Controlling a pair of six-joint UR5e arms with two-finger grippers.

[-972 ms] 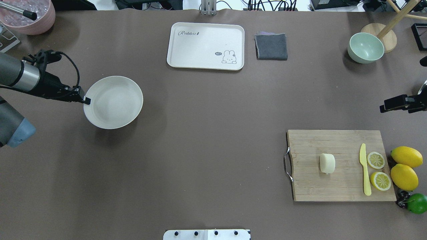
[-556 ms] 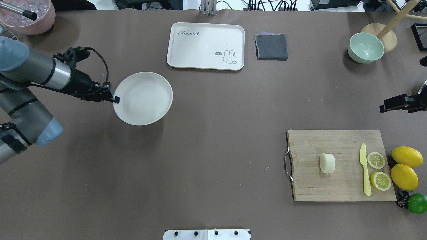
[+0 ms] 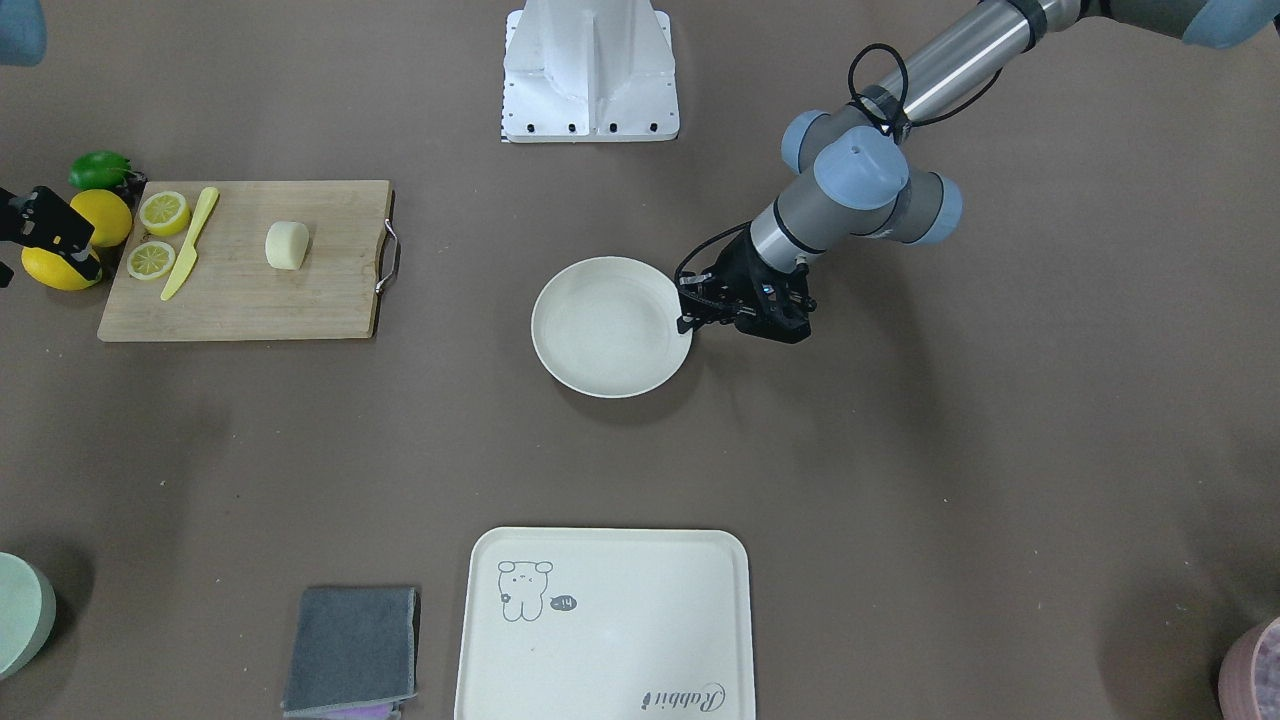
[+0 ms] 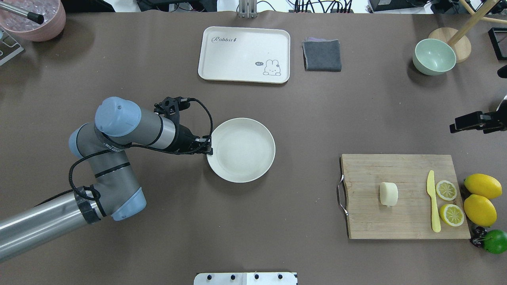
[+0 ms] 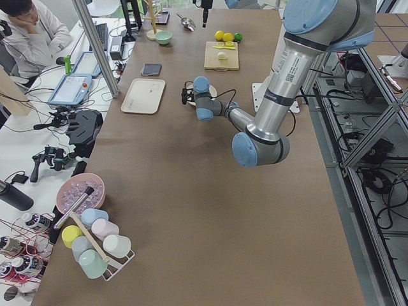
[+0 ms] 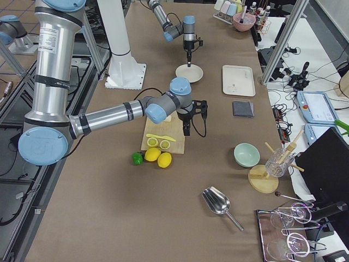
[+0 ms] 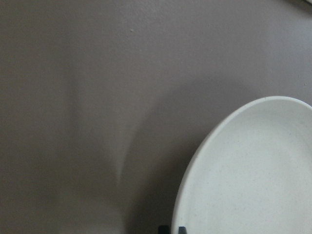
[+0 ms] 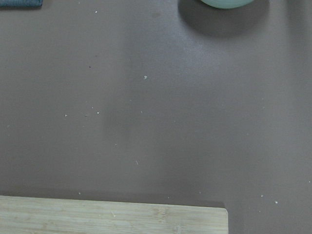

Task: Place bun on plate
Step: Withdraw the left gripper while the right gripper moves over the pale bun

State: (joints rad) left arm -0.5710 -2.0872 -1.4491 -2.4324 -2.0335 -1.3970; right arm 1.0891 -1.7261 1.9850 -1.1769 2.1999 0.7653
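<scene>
Left gripper pinches the rim of the round off-white shallow plate mid-table, well apart from the small pale cream bun on the wooden cutting board; the right gripper is spread wide.

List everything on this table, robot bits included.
plate: one, off-white, table centre
cutting board: one, wooden, robot's right
bun: one, pale cream, on cutting board
knife: one, yellow, on board
lemon halves: two, yellow, on board
whole lemons: two, yellow, off board's edge
lime: one, green, beside lemons
tray: one, cream, far side
cloth: one, grey, beside tray
bowl: one, mint green, far right
tub: one, pink, far left corner
left gripper: one, black, pinching plate's rim
right gripper: one, black, beyond board, jaws wide open
</scene>
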